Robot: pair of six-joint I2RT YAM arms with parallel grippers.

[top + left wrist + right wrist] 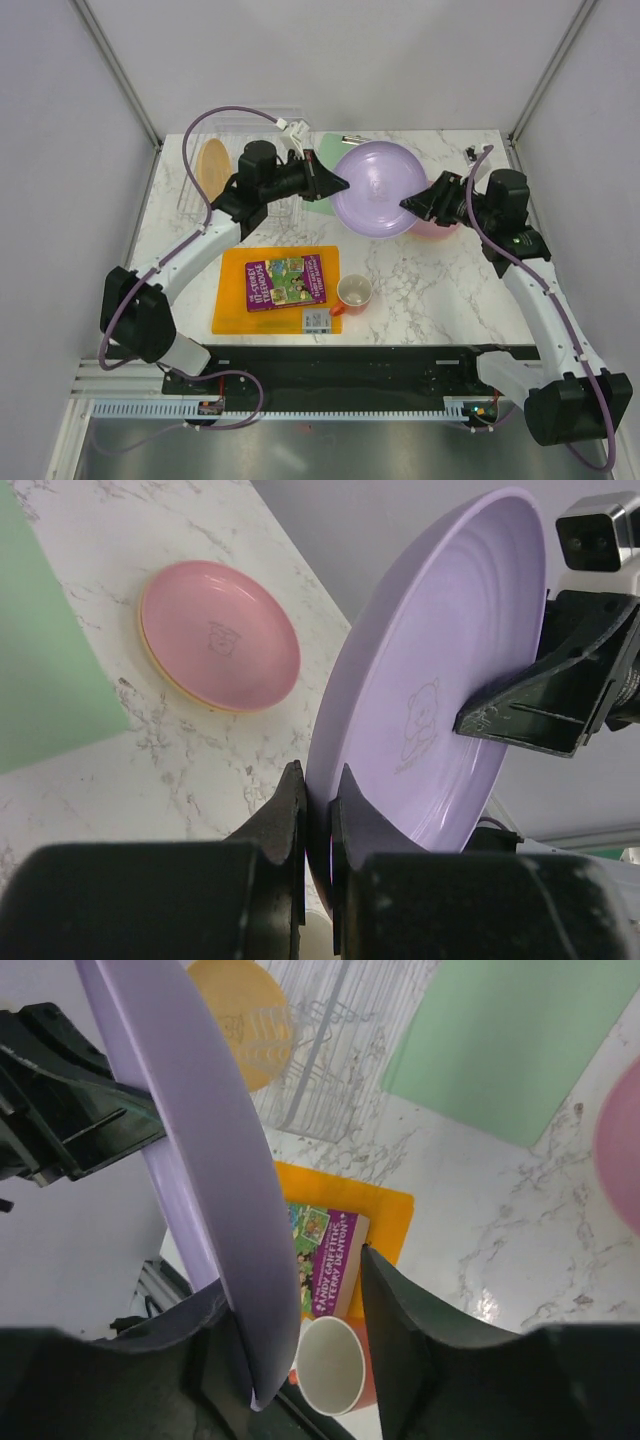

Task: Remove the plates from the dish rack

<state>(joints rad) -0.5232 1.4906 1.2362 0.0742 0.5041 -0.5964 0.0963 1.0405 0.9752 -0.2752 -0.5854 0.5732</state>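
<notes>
Meanwhile, a handover in mid-air: the lilac plate (378, 190) hangs roughly flat above the table (430, 290), between the two tools.

The clear dish rack (322, 1078) sits at the far left with one yellow-orange plate (212, 168) standing in it. Well to its right, the pink plate (220, 635) lies on another yellow-orange plate (165, 677) on the table, so I judge two plates are unloaded, one is in transit and one is left to fetch. The left tool (318, 815) is clamped on the lilac plate's near rim. The right tool (293, 1270) straddles the opposite rim with its jaws apart: one finger lies against the plate's face and the other stands clear of its back. Next, I judge, the right tool must close firmly on the rim before the left lets go, then lay the plate flat on the pink one.
</notes>
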